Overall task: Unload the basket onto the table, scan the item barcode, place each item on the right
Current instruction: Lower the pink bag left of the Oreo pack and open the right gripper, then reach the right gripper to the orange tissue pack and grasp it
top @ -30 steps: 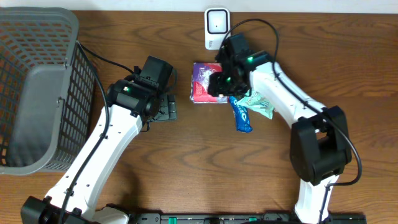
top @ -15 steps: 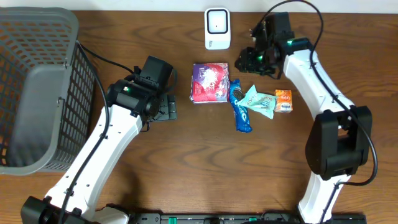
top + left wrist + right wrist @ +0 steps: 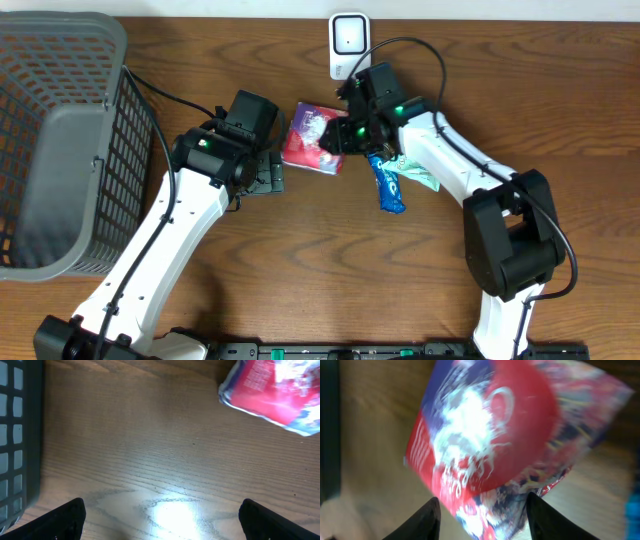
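Just below the scanner, snack packet: red and purple, lying askew near the middle of the bench. I cannot tell whether its far edge rests on the wood or is lifted clear.
Right pincer: part open over the packet's right-hand edge. In the right wrist view the glossy red face fills the gap between the two fingers. Gripping by an edge would leave most of both faces uncovered, which suits showing a printed code.
Scanner: white, standing at the back edge of the bench. The packet sits just short of it, so the remaining reach looks short.
Barcode: not visible in any view. The face turned up shows only artwork, so the code is likely on the underside or a seam. The packet probably needs turning toward the scanner.
Left pincer: fingers spread wide over bare wood, holding nothing, just left of the packet. It is near enough to help with a handover and clear enough not to block.
Blue wrapper and teal sachet: lying beside the right arm, apart from the packet. By my reading they are next in line.
Basket: grey mesh, far left, well apart from the goods. It is a likely drop place once things are scanned.
Risk: a soft, shiny bag may sag or glare under the scanner, so the code could misread.
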Available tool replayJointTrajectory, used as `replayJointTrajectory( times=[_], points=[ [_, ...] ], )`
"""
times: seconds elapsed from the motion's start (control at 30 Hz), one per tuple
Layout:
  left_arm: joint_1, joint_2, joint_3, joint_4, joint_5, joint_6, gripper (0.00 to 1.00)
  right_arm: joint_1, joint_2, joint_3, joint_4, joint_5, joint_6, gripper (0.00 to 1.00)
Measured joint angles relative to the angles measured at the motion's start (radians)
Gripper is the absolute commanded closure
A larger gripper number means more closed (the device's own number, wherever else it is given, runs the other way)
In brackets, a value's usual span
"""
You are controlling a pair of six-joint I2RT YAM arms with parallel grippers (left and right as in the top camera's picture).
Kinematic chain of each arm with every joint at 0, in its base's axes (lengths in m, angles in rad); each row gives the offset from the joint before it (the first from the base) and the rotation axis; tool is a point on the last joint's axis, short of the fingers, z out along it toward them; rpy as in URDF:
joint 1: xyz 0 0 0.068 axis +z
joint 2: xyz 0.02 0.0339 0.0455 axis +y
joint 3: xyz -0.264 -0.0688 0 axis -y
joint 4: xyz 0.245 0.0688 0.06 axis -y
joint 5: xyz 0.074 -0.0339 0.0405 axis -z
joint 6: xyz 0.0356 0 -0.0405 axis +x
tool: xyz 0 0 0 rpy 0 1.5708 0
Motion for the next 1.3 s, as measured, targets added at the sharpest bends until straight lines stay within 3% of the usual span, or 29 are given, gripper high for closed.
replayJointTrajectory(
  times=[0.27,0.33,0.4,0.6,0.83,1.07,1.3],
  points=[
    [0.0,0.0,0.0,0.0,0.0,0.0,0.02,-0.053,-0.002,0.169,-0.238,0.023,-0.029,0.37],
    [0.0,0.0,0.0,0.0,0.0,0.0,0.02,-0.086,-0.007,0.216,-0.306,0.036,-0.053,0.29],
    [0.0,0.0,0.0,0.0,0.0,0.0,0.02,-0.127,-0.016,0.254,-0.37,0.056,-0.081,0.14],
    [0.0,0.0,0.0,0.0,0.0,0.0,0.02,-0.259,-0.03,0.274,-0.481,0.127,-0.233,0.01],
    [0.0,0.0,0.0,0.0,0.0,0.0,0.02,-0.314,-0.03,0.258,-0.568,0.225,-0.396,0.01],
    [0.0,0.0,0.0,0.0,0.0,0.0,0.02,-0.36,-0.03,0.188,-0.547,0.277,-0.44,0.01],
    [0.0,0.0,0.0,0.0,0.0,0.0,0.02,-0.497,-0.03,0.135,-0.536,0.268,-0.43,0.01]
  ],
)
